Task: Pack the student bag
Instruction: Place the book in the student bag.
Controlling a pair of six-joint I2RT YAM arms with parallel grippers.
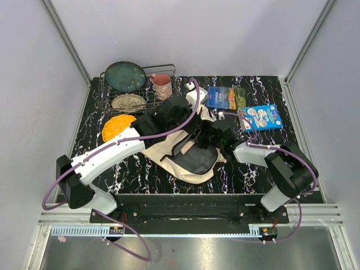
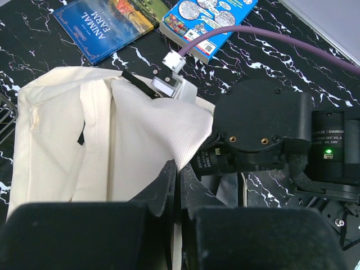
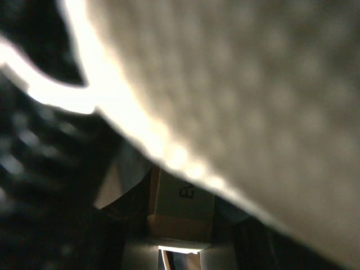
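Student bag [image 1: 160, 151] lies on the table [image 1: 135, 177] between both grippers; left gripper [image 2: 178, 179] pinches its cream cloth edge, right gripper [image 1: 212, 136] sits buried under fabric, grip impossible to tell

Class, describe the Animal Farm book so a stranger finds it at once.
Start at the big cream student bag. Beyond it lie two books. Yours is the dark blue book on the left, titled Animal Farm; the light blue book beside it shows cartoon circles.

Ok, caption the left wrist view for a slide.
Left pincer pinches the cream canvas student bag; blue Animal Farm paperback beyond on black marbled table.
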